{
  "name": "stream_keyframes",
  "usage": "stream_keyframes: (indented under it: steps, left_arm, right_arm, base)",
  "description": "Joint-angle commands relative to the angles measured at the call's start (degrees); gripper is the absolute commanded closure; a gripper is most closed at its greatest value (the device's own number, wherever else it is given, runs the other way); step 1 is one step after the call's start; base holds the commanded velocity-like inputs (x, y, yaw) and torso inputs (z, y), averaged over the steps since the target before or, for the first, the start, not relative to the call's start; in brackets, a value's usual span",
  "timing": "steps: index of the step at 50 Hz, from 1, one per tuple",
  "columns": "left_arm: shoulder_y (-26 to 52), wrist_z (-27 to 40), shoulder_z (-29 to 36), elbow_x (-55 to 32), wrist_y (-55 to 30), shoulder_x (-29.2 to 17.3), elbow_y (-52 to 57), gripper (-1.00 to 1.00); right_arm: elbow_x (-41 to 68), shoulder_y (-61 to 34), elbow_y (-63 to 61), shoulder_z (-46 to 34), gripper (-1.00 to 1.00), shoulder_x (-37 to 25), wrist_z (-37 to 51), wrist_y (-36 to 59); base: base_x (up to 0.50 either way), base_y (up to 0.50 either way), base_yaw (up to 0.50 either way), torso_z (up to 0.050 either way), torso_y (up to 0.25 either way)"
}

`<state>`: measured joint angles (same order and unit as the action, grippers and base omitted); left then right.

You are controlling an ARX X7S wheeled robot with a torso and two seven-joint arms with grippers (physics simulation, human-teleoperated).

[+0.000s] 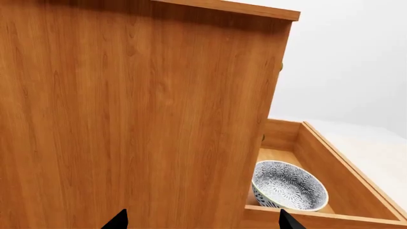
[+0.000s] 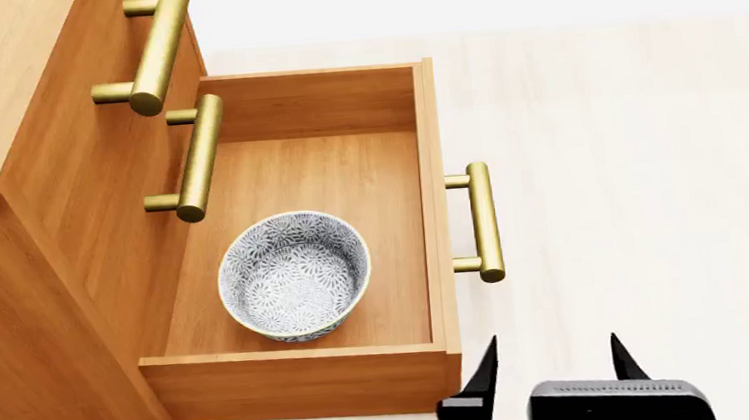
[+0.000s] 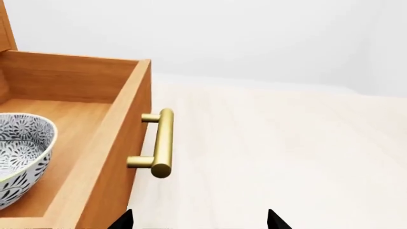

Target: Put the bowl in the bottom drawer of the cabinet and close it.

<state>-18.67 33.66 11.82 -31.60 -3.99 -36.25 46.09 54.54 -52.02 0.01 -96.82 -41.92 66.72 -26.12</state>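
Right claw: we see the right claw (image 2: 551, 362) with its two black fingers spread apart and nothing between them; it touches nothing.
Right claw place: it hangs just off the drawer's (image 2: 434, 205) front near corner, near the near end of the handle (image 2: 484, 221) but apart from it.
Right arm: only its dark wrist block shows at the bottom edge of the head view, fingers pointing away from us over the floor (image 2: 638, 149).
Left claw: in the left wrist view two black tips of the left claw (image 1: 200, 219) sit well apart with an empty gap, so we read it as open and holding nothing.
Left arm: it sits close to the cabinet's (image 2: 20, 298) plain side panel, facing that panel and the drawer beyond; in the head view only one black tip shows at the bottom left corner.
Bowl: the bowl (image 2: 295, 274) stands upright inside the drawer, on its floor, toward the near wall and closer to the cabinet side than to the front panel.
Drawer: pulled fully out, the lowest of three; its brass handle is on the front panel, on the side away from the cabinet.
Upper drawers: we see both shut, each with a brass bar handle.
Floor: pale, light-wood toned, and it carries the cabinet.
Room: plain white wall behind.
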Motion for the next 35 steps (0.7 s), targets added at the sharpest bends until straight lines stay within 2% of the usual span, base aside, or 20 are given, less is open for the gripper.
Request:
stream_keyframes:
  steps: [1,35]
  left_arm:
    - [0.08,-0.16,-0.07,-0.11,0.41,-0.06,-0.38,-1.00]
    - [0.05,-0.08,0.08,-0.14,1.02,-0.21,-0.51,-1.00]
  right_arm:
    - [1.12,0.04,1.92,0.41,-1.00,1.40,-1.96,0.30]
    - [1.88,0.74,5.72,0.68,-1.00,6.46,-6.53,1.34]
  base:
    - [0.00,0.00,0.00,0.000,0.000]
    - [0.00,0.00,0.00,0.000,0.000]
